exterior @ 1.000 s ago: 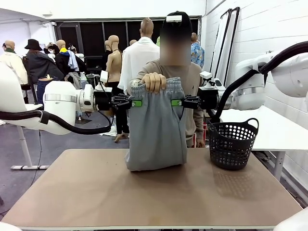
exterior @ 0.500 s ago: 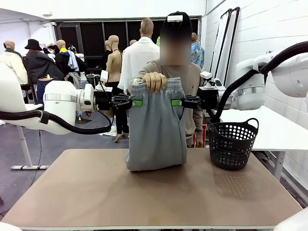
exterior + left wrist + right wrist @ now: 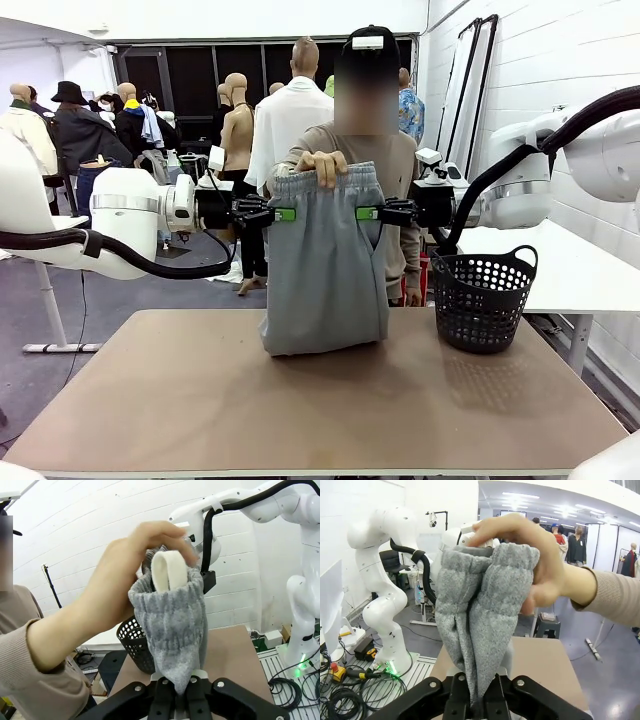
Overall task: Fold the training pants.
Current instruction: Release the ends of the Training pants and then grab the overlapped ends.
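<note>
The lower end of the training pants (image 3: 325,270) is rested on the desk (image 3: 200,400), the remainder being held upright as a narrow, seemingly doubled strip. Its edges below the waistband are pinched by the left gripper (image 3: 283,214) and right gripper (image 3: 368,213), jaws clamped tight on cloth, and the waistband is gripped by the person's hand (image 3: 322,167). Crosswise folding is judged not yet done.

basket (image 3: 482,300) right, training pants (image 3: 325,270) centre, near tabletop (image 3: 300,410) open
</note>
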Controlling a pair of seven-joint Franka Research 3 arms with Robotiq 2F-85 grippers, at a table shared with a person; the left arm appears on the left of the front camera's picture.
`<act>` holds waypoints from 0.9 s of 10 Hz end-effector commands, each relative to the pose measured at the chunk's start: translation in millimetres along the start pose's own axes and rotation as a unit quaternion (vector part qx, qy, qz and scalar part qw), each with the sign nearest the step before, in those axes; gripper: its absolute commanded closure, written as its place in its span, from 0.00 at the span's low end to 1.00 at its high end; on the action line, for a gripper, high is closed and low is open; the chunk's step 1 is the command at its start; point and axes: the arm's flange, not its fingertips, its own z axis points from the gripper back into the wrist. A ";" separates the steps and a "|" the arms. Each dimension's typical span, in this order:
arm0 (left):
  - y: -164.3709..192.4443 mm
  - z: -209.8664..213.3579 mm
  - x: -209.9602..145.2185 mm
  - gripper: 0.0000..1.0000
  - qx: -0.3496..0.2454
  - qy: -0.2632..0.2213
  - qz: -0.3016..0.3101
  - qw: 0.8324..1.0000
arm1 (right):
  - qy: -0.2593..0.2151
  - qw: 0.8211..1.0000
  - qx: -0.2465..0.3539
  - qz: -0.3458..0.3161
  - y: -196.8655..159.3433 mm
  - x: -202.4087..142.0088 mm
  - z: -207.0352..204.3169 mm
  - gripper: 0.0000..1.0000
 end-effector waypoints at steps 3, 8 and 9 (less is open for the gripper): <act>-1.7 0.6 2.0 1.00 -0.001 -0.003 -0.003 1.000 | 0.000 1.000 0.001 0.002 0.6 1.1 -0.4 1.00; -1.7 0.6 2.0 1.00 -0.001 -0.003 -0.003 1.000 | 0.000 1.000 0.001 0.002 0.6 1.1 -0.4 1.00; -1.7 0.6 2.0 1.00 -0.001 -0.003 -0.003 1.000 | 0.000 1.000 0.001 0.002 0.6 1.1 -0.4 1.00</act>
